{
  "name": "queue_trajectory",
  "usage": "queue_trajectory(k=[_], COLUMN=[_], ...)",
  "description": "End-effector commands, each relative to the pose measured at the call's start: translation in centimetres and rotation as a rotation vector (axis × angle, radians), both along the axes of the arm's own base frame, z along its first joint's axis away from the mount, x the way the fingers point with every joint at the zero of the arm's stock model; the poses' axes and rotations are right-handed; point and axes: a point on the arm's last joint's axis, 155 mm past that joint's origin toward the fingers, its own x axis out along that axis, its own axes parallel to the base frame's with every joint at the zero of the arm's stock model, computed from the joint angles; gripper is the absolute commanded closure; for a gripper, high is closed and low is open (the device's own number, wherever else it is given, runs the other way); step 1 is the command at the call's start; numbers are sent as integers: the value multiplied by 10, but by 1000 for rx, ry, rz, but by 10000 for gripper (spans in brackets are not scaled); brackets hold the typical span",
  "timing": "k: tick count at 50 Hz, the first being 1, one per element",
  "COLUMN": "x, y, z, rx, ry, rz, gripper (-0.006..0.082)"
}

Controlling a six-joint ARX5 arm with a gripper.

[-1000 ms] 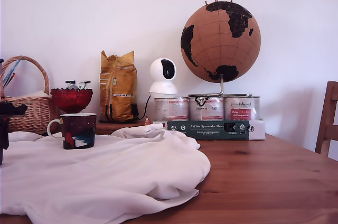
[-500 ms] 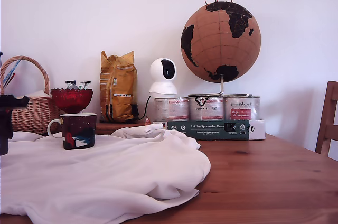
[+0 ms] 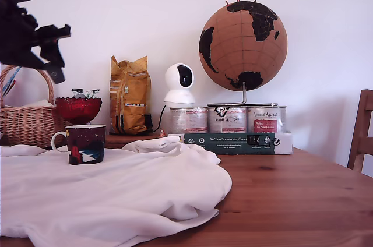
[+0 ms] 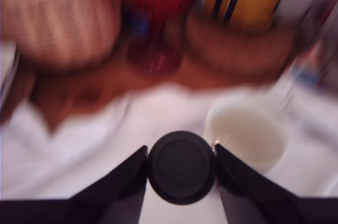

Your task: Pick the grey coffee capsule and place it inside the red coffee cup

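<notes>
The hand (image 4: 181, 167) is clenched on the grey coffee capsule (image 4: 181, 167) — one dark finger pressing each side — high above the white cloth (image 3: 111, 194) on the worktop (image 3: 303, 200). The red coffee cup (image 3: 85, 144) stands on that cloth, at about five o'clock from the hand in the exterior view.

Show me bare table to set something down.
Free: the wood table right of the cloth, in front of the cans. Crowded: the back row from basket to globe.
</notes>
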Motion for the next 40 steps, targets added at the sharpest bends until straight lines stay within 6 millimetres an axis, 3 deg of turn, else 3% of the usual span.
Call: queue_trajectory(k=[1,11,17,26,40], x=[2,7,13,25,38], y=[-4,-15,-20,-29,-41], z=[16,29,26,9,-37], rx=[-17,-34,-38,-48,-21], ry=[-34,-47,-11,82,269], rz=[-3,-35,-55,-95,-145], gripper=[674,674,674,673,671])
